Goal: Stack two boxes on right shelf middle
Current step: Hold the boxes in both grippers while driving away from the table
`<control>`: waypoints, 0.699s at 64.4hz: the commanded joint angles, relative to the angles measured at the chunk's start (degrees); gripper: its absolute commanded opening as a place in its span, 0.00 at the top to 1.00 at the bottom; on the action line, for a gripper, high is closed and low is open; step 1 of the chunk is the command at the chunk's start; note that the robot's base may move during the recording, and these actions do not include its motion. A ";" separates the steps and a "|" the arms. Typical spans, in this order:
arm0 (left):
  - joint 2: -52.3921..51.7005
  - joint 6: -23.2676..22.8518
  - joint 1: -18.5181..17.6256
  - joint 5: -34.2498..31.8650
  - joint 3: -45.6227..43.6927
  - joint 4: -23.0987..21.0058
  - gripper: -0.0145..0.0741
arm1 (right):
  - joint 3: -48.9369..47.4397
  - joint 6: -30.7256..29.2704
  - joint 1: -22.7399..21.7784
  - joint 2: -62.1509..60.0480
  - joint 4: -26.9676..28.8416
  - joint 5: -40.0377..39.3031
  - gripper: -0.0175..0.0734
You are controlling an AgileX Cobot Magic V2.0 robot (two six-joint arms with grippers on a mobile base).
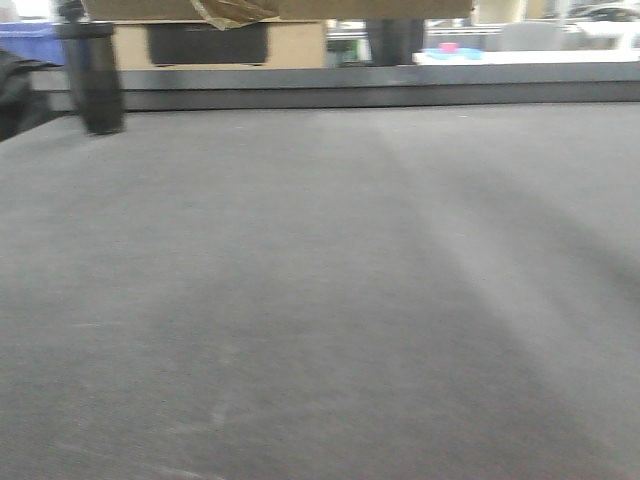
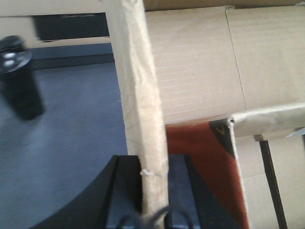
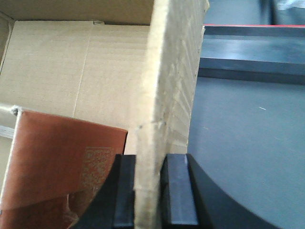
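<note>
The large cardboard box [image 3: 71, 67] is held between both arms, and as far as these views show, the job is at its carrying stage rather than its placing stage. The left gripper [image 2: 153, 195] has its fingers [image 2: 125, 191] pinching one upright wall of the box, whose taped edge rises between them. The right gripper [image 3: 150, 191] does the same on the opposite wall, with its fingers [image 3: 178, 191] pressed against the cardboard from both sides. The box is open at the top, and both wrist views look down into it at an orange-red printed carton [image 3: 62, 157] lying against the inner wall. In the front view only the lower edge of the box shows along the top of the frame, with a loose scrap of yellowish tape [image 1: 235, 12] hanging from it. Below it the grey worktop [image 1: 320, 300] stretches away, so the box seems to be raised clear of that surface. A dark upright cylinder [image 1: 90, 75] stands near the far left edge of the worktop; what it is cannot be told through the blur. No stainless shelf appears in any view, and I cannot pick out the thin flat box with certainty. By my judgement the grasp and the lift are made, while everything else remains: reaching the right shelf, setting this box on its middle level, and stacking the pair there.
</note>
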 commanded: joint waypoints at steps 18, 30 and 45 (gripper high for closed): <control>-0.85 0.34 0.28 -1.75 -0.58 -0.38 0.96 | -1.00 -0.18 -0.27 -1.18 0.63 -5.06 0.98; -0.85 0.34 0.28 -1.75 -0.58 -0.38 0.96 | -1.00 -0.18 -0.27 -1.18 0.63 -5.06 0.98; -0.85 0.34 0.28 -1.75 -0.58 -0.38 0.96 | -1.00 -0.18 -0.27 -1.18 0.63 -5.06 0.98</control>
